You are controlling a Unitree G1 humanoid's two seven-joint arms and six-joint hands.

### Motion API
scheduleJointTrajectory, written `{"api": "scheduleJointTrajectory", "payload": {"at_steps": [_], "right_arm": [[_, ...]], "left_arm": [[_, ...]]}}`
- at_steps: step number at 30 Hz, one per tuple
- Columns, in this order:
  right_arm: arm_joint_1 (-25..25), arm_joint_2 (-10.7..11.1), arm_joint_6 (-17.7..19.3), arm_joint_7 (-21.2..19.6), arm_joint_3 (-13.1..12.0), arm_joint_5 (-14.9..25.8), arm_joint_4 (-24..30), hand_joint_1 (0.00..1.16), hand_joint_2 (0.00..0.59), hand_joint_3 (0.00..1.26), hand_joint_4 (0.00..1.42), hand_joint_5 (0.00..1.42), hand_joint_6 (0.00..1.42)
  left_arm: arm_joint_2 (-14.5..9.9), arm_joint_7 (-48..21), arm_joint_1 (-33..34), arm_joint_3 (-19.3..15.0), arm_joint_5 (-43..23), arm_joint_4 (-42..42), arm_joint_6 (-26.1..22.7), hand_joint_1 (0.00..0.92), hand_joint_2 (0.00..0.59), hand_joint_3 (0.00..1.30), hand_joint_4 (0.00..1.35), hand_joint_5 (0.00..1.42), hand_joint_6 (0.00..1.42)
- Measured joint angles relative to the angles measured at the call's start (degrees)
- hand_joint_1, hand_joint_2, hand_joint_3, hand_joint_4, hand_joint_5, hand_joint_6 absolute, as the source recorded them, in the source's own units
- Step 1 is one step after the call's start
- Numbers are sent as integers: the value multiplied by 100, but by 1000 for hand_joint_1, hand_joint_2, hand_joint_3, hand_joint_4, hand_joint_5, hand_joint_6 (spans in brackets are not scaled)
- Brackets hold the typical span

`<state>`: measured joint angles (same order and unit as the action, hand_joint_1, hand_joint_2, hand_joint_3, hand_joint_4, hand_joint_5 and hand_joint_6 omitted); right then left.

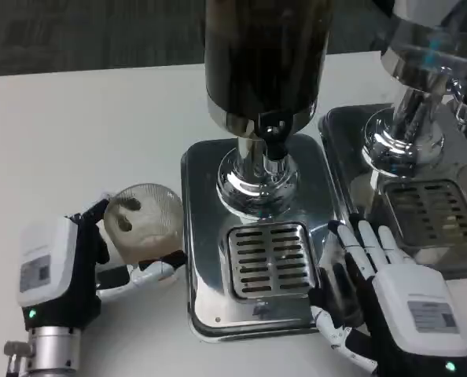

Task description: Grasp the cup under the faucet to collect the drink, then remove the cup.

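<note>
Seen from the head view, on a white bench (84, 133). Left hand (64, 271) at lower left, wrapped round a clear cup (143, 224), fingers (151, 271) closed under and around the cup's side. Cup tipped toward the camera, open mouth facing up and forward, dark fingertips showing through its clear wall. Held just beside the left edge of the near dispenser's chrome tray (206, 236), above the bench, well left of the faucet (274, 145) and not beneath it.

Near dispenser (265, 55) at centre: dark tank above, chrome collar, black faucet hanging in front of a shiny round pedestal. Slotted drip grate (269, 259) set into the tray straight below the faucet, bare.

Right hand (383, 302) at lower right, resting on the right rim of that tray, between the two trays. Fingers (363, 243) stretched out and slightly spread, pointing up and away from the camera, holding nothing; thumb tucked low near the tray's front corner.

Second dispenser (418, 71) at the right edge, chrome body on its own tray, with its own slotted grate (434, 210) just beyond the right hand's fingertips.
</note>
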<state>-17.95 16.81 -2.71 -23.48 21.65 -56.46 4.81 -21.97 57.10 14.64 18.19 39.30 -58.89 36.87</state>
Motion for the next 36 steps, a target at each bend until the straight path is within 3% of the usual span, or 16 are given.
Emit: {"api": "scheduleJointTrajectory", "payload": {"at_steps": [7,21,36], "right_arm": [[-1,-1,0,0,1,-2,1,285,438,75,0,0,161],[-12,-18,-1,-19,0,-53,2,287,438,74,0,0,161],[-214,-324,-274,-596,39,-295,29,298,447,74,0,0,157]], "left_arm": [[0,283,-153,0,153,626,18,699,0,665,823,1053,1216],[72,283,-292,120,373,1029,114,714,0,667,823,1039,1200],[409,-212,468,551,404,61,294,719,0,674,823,1039,1215]]}}
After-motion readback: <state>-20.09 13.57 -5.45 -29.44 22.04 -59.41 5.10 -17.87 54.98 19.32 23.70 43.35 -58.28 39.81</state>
